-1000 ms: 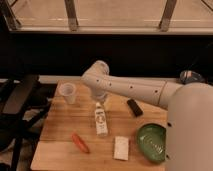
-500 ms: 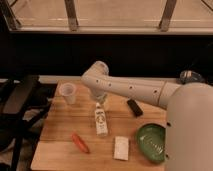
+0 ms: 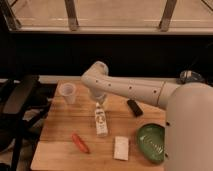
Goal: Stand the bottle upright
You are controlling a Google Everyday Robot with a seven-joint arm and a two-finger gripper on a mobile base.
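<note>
The bottle (image 3: 101,121) lies flat on the wooden table (image 3: 55,130), slim and pale with a whitish label, its cap end pointing toward the far side. My gripper (image 3: 98,99) hangs from the white arm just above the bottle's far end, at or near its cap. The arm reaches in from the right across the table's back half.
A translucent white cup (image 3: 67,93) stands at the back left. A carrot (image 3: 79,142) lies front left of the bottle. A white rectangular block (image 3: 121,148) lies front right. A green bowl (image 3: 152,143) sits at the right edge, and a black object (image 3: 134,107) lies behind it.
</note>
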